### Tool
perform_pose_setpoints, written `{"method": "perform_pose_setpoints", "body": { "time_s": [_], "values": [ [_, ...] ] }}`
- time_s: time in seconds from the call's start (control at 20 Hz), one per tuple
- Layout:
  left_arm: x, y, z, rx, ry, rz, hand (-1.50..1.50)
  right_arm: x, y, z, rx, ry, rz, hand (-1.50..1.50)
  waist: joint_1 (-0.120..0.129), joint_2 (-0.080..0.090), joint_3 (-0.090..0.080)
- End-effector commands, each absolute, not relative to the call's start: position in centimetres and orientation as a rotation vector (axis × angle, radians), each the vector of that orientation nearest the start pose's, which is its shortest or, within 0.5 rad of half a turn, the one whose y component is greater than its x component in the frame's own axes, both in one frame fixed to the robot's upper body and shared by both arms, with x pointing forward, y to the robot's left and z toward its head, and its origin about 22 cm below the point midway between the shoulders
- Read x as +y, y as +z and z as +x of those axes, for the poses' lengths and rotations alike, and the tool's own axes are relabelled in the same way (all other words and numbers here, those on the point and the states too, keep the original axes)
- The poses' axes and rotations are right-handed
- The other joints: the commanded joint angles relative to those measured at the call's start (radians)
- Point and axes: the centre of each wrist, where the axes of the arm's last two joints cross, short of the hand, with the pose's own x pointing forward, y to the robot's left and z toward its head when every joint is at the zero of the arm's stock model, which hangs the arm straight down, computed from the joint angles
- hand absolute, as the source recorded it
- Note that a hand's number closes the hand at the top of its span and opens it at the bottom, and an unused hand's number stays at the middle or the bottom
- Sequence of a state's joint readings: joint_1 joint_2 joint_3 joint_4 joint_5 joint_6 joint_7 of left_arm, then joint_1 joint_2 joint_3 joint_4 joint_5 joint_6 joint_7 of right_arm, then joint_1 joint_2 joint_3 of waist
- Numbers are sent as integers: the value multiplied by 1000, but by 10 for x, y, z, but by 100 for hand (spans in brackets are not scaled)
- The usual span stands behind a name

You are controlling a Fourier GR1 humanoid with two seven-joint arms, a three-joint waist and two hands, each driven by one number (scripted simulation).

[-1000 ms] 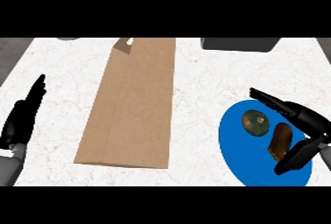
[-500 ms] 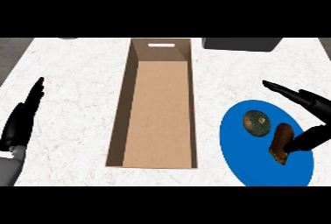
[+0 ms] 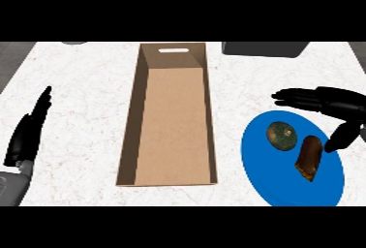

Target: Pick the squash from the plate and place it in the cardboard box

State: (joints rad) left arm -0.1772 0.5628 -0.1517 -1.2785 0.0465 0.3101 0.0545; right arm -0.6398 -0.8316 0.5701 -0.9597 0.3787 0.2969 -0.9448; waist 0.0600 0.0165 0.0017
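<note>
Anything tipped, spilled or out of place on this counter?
Nothing stands out. The box sits upright and open; the squash and a brown item lie on the plate.

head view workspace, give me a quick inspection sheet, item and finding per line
surface: white marbled counter.
job's things: round green squash lies on the blue plate; the long cardboard box is open on top, nothing seen inside.
clutter: brown oblong item on the plate beside the squash; dark object at the far edge.
hands: right hand is open over the plate's far right side, fingers pointing left, holding nothing; left hand rests open at the left edge.
cables: nothing seen.
surroundings: grey strip beyond the counter's left edge.
</note>
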Motion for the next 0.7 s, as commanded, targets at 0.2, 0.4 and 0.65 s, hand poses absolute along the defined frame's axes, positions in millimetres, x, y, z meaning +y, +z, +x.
{"method": "perform_pose_setpoints", "body": {
  "time_s": [0.2, 0.4, 0.65],
  "values": [
    [345, 25, 283, -1378, -230, 628, 0, -311, 87, 393, -1465, 2028, 163, -150, -27, -9, -1],
    [377, 21, 272, -1383, -216, 652, 0, -300, 80, 401, -1422, 2080, 97, -150, -38, -12, -2],
    [360, 19, 269, -1364, -228, 634, 0, -306, 55, 398, -1427, 2096, 112, -150, -44, -13, -1]
  ]
}}
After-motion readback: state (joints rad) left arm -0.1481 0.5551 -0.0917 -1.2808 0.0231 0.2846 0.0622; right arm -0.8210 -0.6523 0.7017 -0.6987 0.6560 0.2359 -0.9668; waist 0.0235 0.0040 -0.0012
